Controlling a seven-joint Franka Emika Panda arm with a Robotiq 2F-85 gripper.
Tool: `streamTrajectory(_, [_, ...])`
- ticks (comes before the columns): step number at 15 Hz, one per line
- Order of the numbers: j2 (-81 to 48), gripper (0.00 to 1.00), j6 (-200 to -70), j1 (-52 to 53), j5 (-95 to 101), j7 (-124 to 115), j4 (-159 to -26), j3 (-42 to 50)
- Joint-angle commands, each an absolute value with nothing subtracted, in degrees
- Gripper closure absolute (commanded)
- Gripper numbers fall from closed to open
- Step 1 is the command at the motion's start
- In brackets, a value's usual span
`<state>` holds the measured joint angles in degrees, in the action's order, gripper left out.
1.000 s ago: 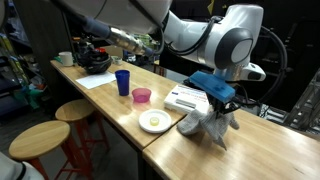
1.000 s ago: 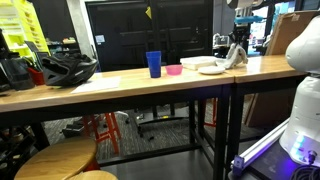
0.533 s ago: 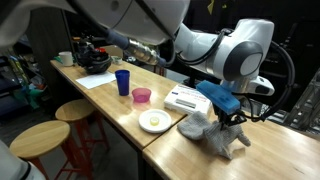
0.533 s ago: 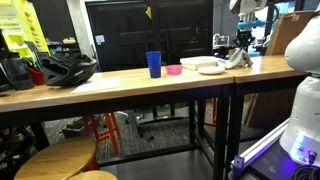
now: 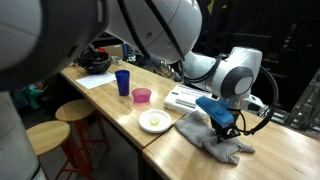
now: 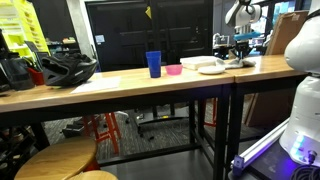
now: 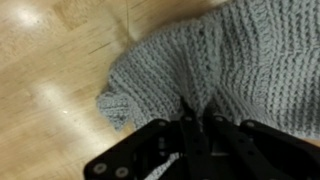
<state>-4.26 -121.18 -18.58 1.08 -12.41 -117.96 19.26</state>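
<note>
Where the end effector (image 5: 222,126) comes down on the wooden counter (image 5: 285,160), it is pressed onto a grey knitted cloth (image 5: 205,140) that lies crumpled near the seam in the countertop. In the wrist view its fingers are drawn narrow, apparently pinching a fold of the knit, though the tips are dark and blurred. A white plate (image 5: 154,122) sits just beside the cloth, with a white box (image 5: 185,99) behind it

No legible text — no labels, numbers.
</note>
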Motion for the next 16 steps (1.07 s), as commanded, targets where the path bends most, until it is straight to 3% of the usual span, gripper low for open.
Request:
streamTrajectory(1, [-5.54,0.98,-121.0,-18.94,0.95,-13.28,-117.59,19.57])
streamTrajectory(16, [-11.59,0.98,-120.99,-16.58,-8.12,-12.52,-102.86,15.6])
